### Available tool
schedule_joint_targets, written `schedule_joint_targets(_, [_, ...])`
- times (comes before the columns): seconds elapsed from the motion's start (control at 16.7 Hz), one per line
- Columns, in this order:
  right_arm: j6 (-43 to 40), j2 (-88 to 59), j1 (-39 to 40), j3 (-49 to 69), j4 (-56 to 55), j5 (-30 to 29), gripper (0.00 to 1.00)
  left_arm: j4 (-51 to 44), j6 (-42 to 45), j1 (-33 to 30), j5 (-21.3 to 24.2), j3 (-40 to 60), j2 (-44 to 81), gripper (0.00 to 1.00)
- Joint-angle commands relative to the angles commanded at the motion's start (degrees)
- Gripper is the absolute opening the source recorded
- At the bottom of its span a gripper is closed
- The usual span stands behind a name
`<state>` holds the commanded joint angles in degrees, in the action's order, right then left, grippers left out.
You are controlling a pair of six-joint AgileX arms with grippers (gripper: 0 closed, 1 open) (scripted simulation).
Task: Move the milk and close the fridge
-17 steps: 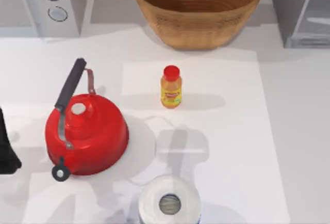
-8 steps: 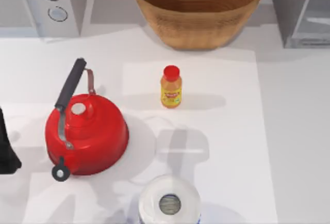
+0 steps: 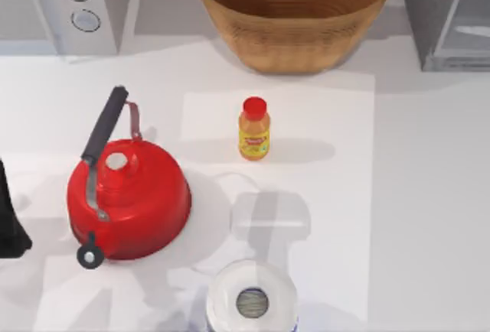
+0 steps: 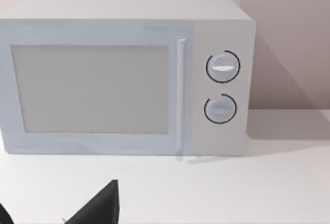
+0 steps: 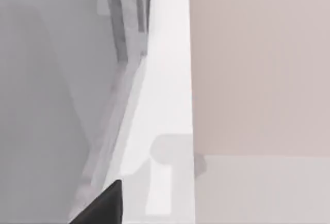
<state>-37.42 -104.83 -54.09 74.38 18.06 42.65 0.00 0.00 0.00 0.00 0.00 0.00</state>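
Well, the fridge [image 3: 448, 14] sits at the bench's [image 3: 429, 194] far right corner, door ajar; the right pincer [image 5: 100, 203] hovers alongside, grip state impossible to tell. Push off-line and the door could rebound. Left pincer [image 4: 98, 208] parked facing the microwave [image 4: 124, 74].

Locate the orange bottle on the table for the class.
In the top view the orange bottle stands upright near the table's middle, in front of the wicker basket, right of the red kettle.
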Motion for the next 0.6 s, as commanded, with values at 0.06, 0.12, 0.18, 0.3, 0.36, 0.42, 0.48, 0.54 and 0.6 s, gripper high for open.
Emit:
schedule_joint_targets(0.06, [0.8,0.0,0.7,-0.1,-0.8,-0.1,1.00,0.0,0.0,0.0,0.0,0.0,0.0,1.00])
schedule_joint_targets(0.12, [1.1,-0.1,0.9,-0.1,-1.1,-0.1,1.00,0.0,0.0,0.0,0.0,0.0,0.0,1.00])
schedule_joint_targets(0.18, [1.1,-0.1,0.9,-0.1,-1.1,-0.1,1.00,0.0,0.0,0.0,0.0,0.0,0.0,1.00])
schedule_joint_targets(0.3, [1.1,-0.1,0.9,-0.1,-1.1,-0.1,1.00,0.0,0.0,0.0,0.0,0.0,0.0,1.00])
schedule_joint_targets(0.36, [1.0,0.3,0.3,-0.3,-1.2,0.0,1.00,0.0,0.0,0.0,0.0,0.0,0.0,1.00])
schedule_joint_targets(0.42, [1.1,0.3,0.4,-0.4,-1.2,-0.1,1.00,0.0,0.0,0.0,0.0,0.0,0.0,1.00])
schedule_joint_targets(0.48, [1.6,0.3,0.9,-0.6,-1.4,-0.8,1.00,0.0,0.0,0.0,0.0,0.0,0.0,1.00])
schedule_joint_targets(0.54, [2.7,0.5,2.2,-1.1,-1.9,-1.9,1.00,0.0,0.0,0.0,0.0,0.0,0.0,1.00])
schedule_joint_targets(0.6, [4.2,0.7,3.9,-1.8,-2.5,-3.5,1.00,0.0,0.0,0.0,0.0,0.0,0.0,1.00])
